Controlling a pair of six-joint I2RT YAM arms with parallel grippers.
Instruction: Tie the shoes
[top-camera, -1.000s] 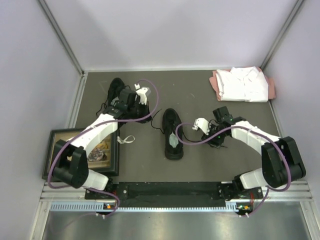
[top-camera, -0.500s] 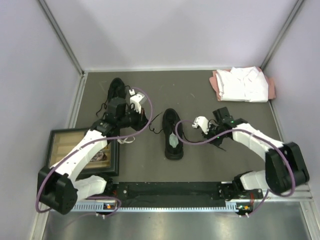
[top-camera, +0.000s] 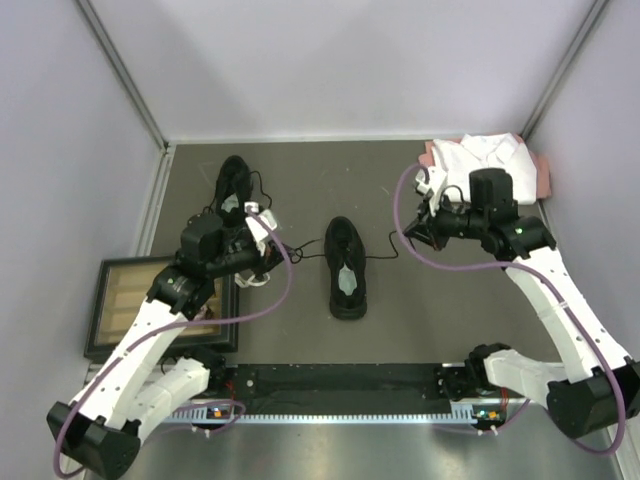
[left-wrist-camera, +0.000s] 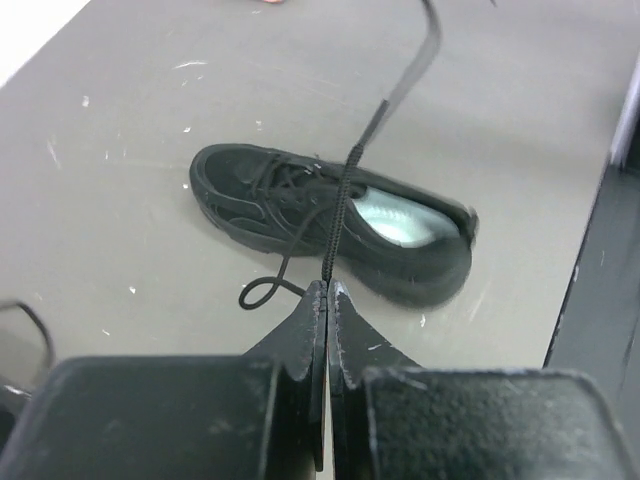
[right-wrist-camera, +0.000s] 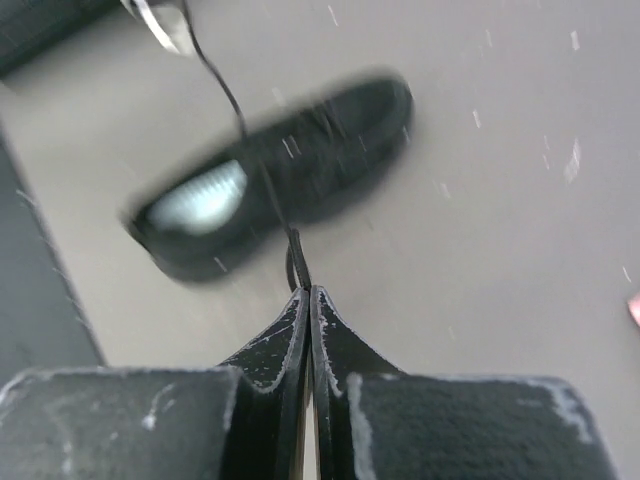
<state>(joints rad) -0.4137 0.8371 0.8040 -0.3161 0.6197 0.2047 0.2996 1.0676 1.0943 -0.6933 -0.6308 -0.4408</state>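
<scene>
One black shoe (top-camera: 346, 268) with a pale grey insole lies in the middle of the mat, toe pointing away. The second black shoe (top-camera: 234, 182) lies at the back left, its laces loose. My left gripper (top-camera: 271, 247) hangs left of the middle shoe, shut on a thin black lace (left-wrist-camera: 343, 185) that runs up from its tips (left-wrist-camera: 328, 288) across the shoe (left-wrist-camera: 250, 195). Right of that shoe, my right gripper (top-camera: 412, 236) is raised and shut on the other lace (right-wrist-camera: 238, 112), which runs from its tips (right-wrist-camera: 306, 292) towards the blurred shoe (right-wrist-camera: 330, 130).
A folded white shirt (top-camera: 505, 160) on a pink cloth lies at the back right, partly behind my right arm. A dark framed tray (top-camera: 125, 300) sits at the left edge under my left arm. Lilac walls close off the mat on three sides.
My right gripper has shut on a lace and risen and moved back. My left arm has risen, holding its lace.
</scene>
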